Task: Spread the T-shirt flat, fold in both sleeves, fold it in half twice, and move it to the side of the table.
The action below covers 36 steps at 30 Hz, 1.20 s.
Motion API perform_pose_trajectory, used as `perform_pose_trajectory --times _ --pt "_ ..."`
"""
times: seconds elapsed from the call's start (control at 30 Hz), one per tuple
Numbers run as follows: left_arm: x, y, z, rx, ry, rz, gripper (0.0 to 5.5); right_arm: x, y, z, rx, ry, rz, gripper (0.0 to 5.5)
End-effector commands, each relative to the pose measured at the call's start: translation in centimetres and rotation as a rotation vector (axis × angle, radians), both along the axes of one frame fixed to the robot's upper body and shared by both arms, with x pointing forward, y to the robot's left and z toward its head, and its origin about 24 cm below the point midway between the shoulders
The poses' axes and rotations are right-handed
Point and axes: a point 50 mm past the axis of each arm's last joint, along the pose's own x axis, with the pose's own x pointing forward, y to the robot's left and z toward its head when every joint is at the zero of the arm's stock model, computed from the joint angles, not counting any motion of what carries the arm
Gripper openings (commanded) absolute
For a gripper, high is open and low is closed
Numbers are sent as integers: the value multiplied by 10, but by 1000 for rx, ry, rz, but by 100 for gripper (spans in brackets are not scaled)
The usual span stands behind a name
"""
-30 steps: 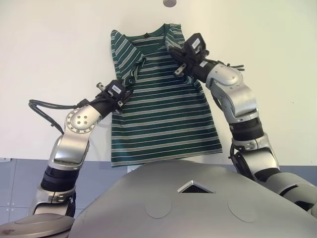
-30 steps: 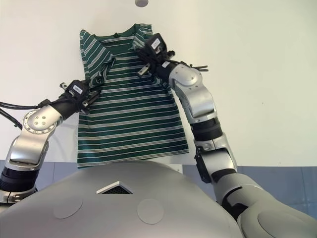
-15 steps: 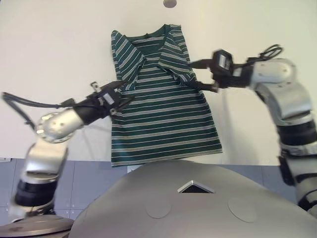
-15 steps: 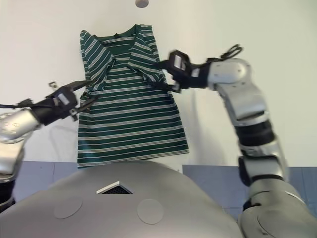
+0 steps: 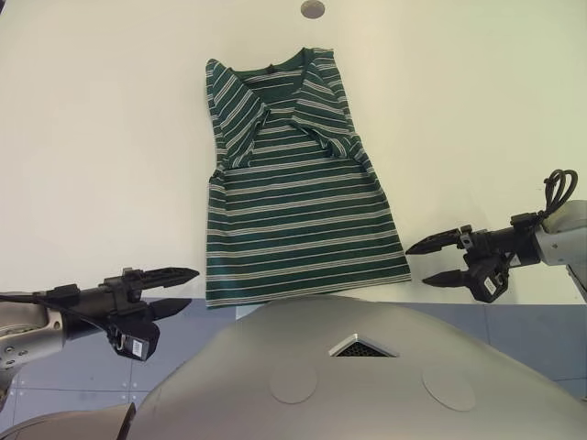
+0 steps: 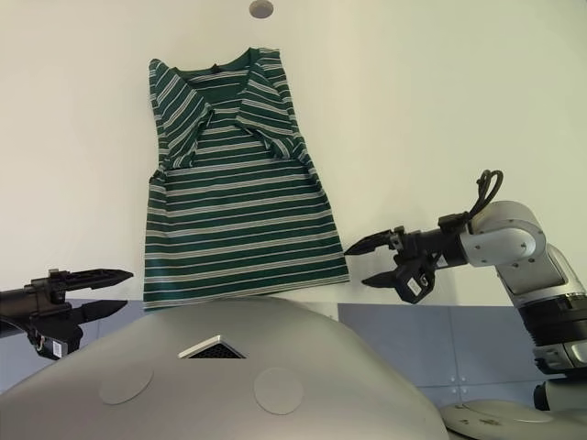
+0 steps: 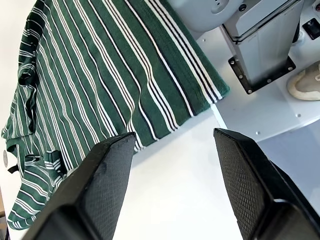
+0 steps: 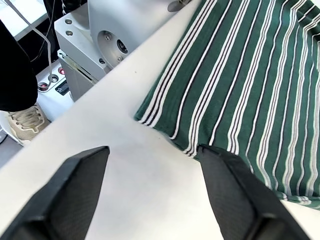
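A green T-shirt (image 5: 293, 192) with white stripes lies flat on the white table (image 5: 101, 165), collar at the far end, both sleeves folded in over the chest. Its hem reaches the near table edge. My left gripper (image 5: 182, 289) hovers open off the near-left corner of the hem, a little beyond the table edge. My right gripper (image 5: 424, 262) is open too, just right of the hem's near-right corner (image 8: 145, 116). In the left wrist view the hem corner (image 7: 215, 92) lies ahead of the open fingers (image 7: 107, 190). Neither gripper touches the cloth.
A small grey disc (image 5: 312, 9) is set in the table beyond the collar. Bare white table stretches wide on both sides of the shirt. The near table edge drops to a grey floor (image 5: 532, 321).
Both arms have let go of the folded sleeves and pulled back from the chest area to the near corners of the hem. The sleeves stay folded in.
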Motion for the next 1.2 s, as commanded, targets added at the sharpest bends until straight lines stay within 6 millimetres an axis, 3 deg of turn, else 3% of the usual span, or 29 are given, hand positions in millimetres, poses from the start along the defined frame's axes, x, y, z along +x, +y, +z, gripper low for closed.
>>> perform_pose_trajectory --times 0.03,0.2,0.27,0.6,0.7,0.8,0.87,1.03,1.2 --pt "-1 -8 -10 -18 -17 4 284 12 2 1 -2 -38 -6 324" --pt "-10 -18 -19 -20 19 -14 284 21 3 2 -6 -50 -8 324" --pt "-11 -20 -21 -21 20 -19 259 23 3 2 -8 -52 -9 324" --pt "-12 -19 -24 15 46 -63 68 24 5 -1 -8 -52 -1 324" --pt "-9 -20 -19 -31 76 5 2 20 -2 0 -24 -37 0 324" --pt "-6 -20 -13 -94 135 138 2 18 -10 2 -55 -40 41 324" --pt "5 -21 -7 -189 176 280 2 12 -2 -2 -10 -22 43 324" --pt "14 -9 -5 -182 243 368 0 -8 19 -18 90 22 5 208" --pt "21 2 -7 -157 239 377 0 -11 30 -23 108 31 -9 103"
